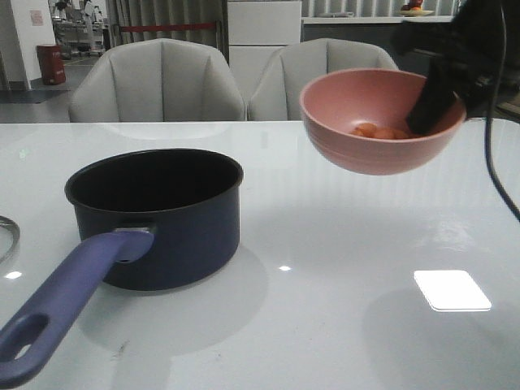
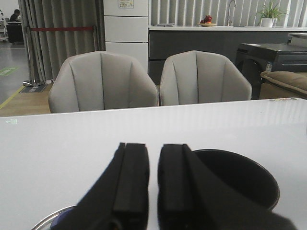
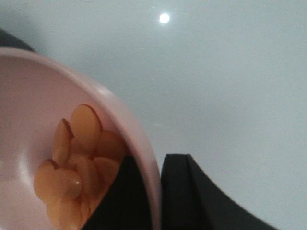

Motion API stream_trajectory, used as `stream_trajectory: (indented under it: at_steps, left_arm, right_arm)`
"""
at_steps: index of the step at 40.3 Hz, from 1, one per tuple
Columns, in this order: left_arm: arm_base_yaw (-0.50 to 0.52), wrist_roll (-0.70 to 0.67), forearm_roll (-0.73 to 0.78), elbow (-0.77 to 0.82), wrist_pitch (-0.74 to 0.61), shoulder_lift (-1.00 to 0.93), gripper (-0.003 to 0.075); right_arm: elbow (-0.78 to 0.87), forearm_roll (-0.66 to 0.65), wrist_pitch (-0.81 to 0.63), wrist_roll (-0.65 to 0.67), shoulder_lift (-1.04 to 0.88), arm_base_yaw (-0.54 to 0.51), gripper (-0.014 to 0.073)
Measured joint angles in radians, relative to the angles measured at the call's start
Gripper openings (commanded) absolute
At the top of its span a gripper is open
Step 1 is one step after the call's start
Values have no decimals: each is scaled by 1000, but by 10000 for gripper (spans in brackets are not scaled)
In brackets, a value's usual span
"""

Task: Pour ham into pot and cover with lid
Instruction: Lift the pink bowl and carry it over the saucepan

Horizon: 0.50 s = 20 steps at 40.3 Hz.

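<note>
The navy pot (image 1: 154, 215) stands on the white table at the left, black inside, with its long purple-blue handle (image 1: 65, 301) pointing toward the near edge. My right gripper (image 1: 431, 114) holds a pink bowl (image 1: 378, 122) in the air to the right of the pot, one finger inside the rim and one outside. Orange-pink ham slices (image 1: 378, 131) lie in the bowl's low side by the finger. The right wrist view shows the ham (image 3: 76, 163) heaped against that gripper (image 3: 156, 191). Only the lid's metal rim (image 1: 6, 236) shows at the far left. My left gripper (image 2: 153, 182) hangs near the pot (image 2: 244, 179) and the lid (image 2: 48, 220), with only a narrow slit between its fingers and nothing in it.
Two grey chairs (image 1: 158, 81) stand behind the table's far edge. A black cable (image 1: 491, 162) hangs down from the right arm at the right side. A bright light patch (image 1: 451, 290) reflects off the glossy tabletop (image 1: 341, 244).
</note>
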Motion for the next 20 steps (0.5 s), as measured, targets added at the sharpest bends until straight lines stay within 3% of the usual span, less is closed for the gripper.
stream_trajectory:
  at_steps: [13,20]
  left_arm:
    - [0,0,0,0,0,0,154]
    - [0,0,0,0,0,0,154]
  right_arm:
    - [-13,-307,-77,226,-35,296,138]
    - [-50,-494,-169,418,-2,385,138]
